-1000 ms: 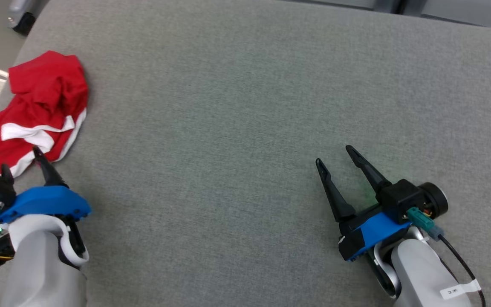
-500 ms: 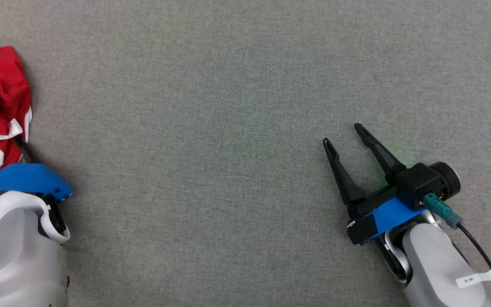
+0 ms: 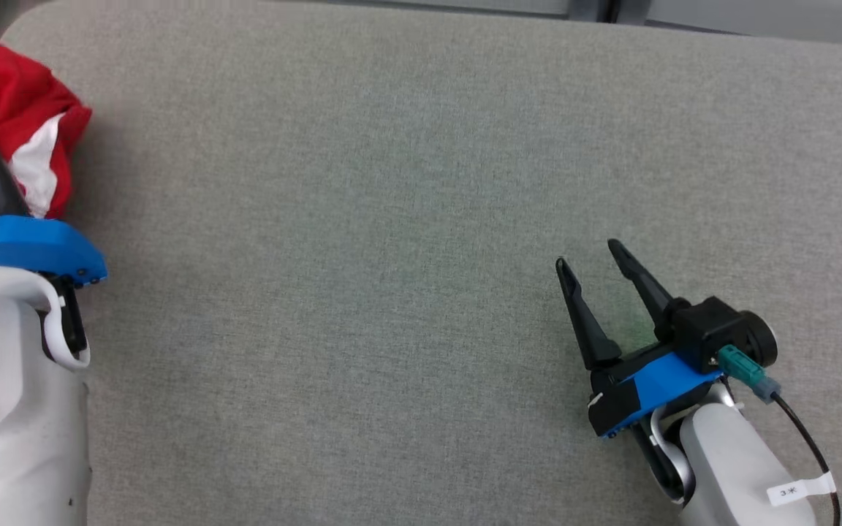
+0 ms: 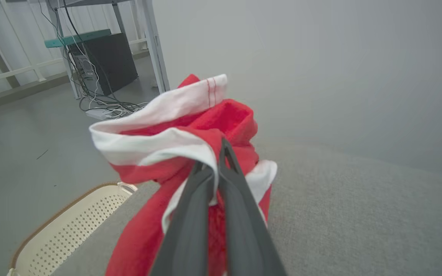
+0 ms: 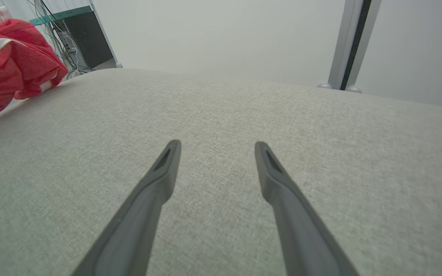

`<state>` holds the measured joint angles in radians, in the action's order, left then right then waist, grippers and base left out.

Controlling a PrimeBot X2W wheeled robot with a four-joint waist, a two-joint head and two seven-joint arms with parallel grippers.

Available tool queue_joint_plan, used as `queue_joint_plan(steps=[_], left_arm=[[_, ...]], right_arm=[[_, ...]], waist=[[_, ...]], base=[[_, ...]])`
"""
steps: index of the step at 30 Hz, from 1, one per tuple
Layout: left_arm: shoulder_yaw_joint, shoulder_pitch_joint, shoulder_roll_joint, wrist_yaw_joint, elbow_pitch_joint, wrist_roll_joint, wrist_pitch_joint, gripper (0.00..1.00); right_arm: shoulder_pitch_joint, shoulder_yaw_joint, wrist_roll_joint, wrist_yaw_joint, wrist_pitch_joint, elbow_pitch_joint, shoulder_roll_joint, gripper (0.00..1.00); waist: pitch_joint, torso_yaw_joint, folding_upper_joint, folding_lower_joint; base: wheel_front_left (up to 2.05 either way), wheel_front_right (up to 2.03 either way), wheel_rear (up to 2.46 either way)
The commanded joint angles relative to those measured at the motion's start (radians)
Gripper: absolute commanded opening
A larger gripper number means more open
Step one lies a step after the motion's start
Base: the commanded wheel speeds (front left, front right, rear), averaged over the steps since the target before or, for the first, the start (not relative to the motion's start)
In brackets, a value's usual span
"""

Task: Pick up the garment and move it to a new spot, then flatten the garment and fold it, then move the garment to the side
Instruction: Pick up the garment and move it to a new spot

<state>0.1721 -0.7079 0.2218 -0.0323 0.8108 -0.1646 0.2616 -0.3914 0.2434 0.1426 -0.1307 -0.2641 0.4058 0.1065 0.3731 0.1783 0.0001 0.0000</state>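
a: red cloth pinched between dark fingers. that's the left gripper, jaws closed right down on the garment, with a white-trimmed fold caught between them.
b: and where's the garment?
a: upper left corner of the head view, bunched up at the left edge of the grey fabric surface. in the left wrist view it sits centre frame, a white band folded over the top and red spilling down either side of the fingers.
b: is it touching the surface?
a: can't tell. its lower part is hidden behind the fingers.
b: the other arm?
a: the right gripper is at the lower right of the head view, jaws spread wide with nothing between them, well apart from the garment. its fingers lie low over the grey surface, pointing toward the top of the frame.
b: anything further out?
a: in the left wrist view, a cream perforated basket at the lower left, just beside the surface's edge. at the upper left, a dark cabinet and a tangle of cables on the floor. the right wrist view has a pale post at the upper right.
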Motion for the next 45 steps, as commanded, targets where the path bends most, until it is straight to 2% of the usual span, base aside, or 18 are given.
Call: queue_joint_plan(steps=[1,6,11,16,21,23,26,32,34,35,36,40,45], left_arm=[[-0.025,0.001,0.004,0.016,-0.045,0.025,0.004,0.0],[-0.112,0.007,-0.033,0.052,-0.154,0.083,0.004,0.0],[-0.198,0.029,-0.089,0.09,-0.208,0.113,0.004,0.0],[-0.283,0.063,-0.146,0.121,-0.247,0.097,0.004,0.0],[-0.389,0.112,-0.168,0.143,-0.253,0.057,0.004,0.0],[-0.408,0.125,-0.17,0.145,-0.257,0.038,0.004,0.0],[-0.5,0.17,-0.172,0.141,-0.278,-0.057,0.004,0.0],[-0.637,0.266,-0.17,0.057,-0.271,-0.21,0.004,0.0],[-0.65,0.307,-0.169,0.028,-0.248,-0.233,0.004,0.46],[-0.651,0.33,-0.169,0.018,-0.236,-0.246,0.004,0.85],[-0.645,0.351,-0.169,0.009,-0.224,-0.252,0.004,1.0],[-0.586,0.433,-0.17,-0.019,-0.205,-0.243,0.004,1.0],[-0.459,0.545,-0.156,-0.042,-0.222,-0.2,0.004,1.0]], right_arm=[[0.02,-0.01,0.005,0.0,0.0,0.012,-0.013,1.0],[0.049,-0.03,0.012,0.0,0.0,0.035,-0.041,1.0],[0.068,-0.045,0.018,0.0,0.0,0.051,-0.053,1.0],[0.076,-0.042,0.045,0.0,0.0,0.059,-0.056,1.0],[0.087,-0.037,0.064,0.0,0.0,0.067,-0.055,1.0],[0.088,-0.037,0.07,0.0,0.0,0.069,-0.055,1.0],[0.094,-0.035,0.077,0.0,0.0,0.076,-0.055,1.0],[0.113,-0.041,0.082,0.0,0.0,0.082,-0.055,1.0],[0.12,-0.046,0.081,0.0,0.0,0.085,-0.055,1.0],[0.123,-0.051,0.08,0.0,0.0,0.086,-0.055,1.0],[0.127,-0.054,0.078,0.0,0.0,0.088,-0.055,1.0],[0.147,-0.072,0.075,0.0,0.0,0.095,-0.055,1.0],[0.172,-0.074,0.071,0.0,0.0,0.096,-0.055,1.0]], waist=[[-0.044,-0.025,-0.0001,0.0],[-0.119,-0.066,-0.0001,0.0],[-0.171,-0.14,-0.0001,0.0],[-0.199,-0.229,-0.0001,0.0],[-0.213,-0.315,-0.0001,0.0],[-0.215,-0.331,-0.0001,0.0],[-0.218,-0.369,-0.0001,0.0],[-0.236,-0.401,-0.0001,0.0],[-0.247,-0.4,-0.0001,0.0],[-0.255,-0.397,-0.0001,0.0],[-0.262,-0.393,-0.0001,0.0],[-0.292,-0.365,-0.0001,0.0],[-0.331,-0.329,-0.0001,0.0]], base=[[0.0,0.0,0.0],[0.0,0.0,0.0],[0.0,0.0,0.0],[0.0,0.0,0.0],[0.0,0.0,0.0],[0.0,0.0,0.0],[0.0,0.0,0.0],[0.0,0.0,0.0],[0.0,0.0,0.0],[0.0,0.0,0.0],[0.0,0.0,0.0],[0.0,0.0,0.0],[0.0,0.0,0.0]])
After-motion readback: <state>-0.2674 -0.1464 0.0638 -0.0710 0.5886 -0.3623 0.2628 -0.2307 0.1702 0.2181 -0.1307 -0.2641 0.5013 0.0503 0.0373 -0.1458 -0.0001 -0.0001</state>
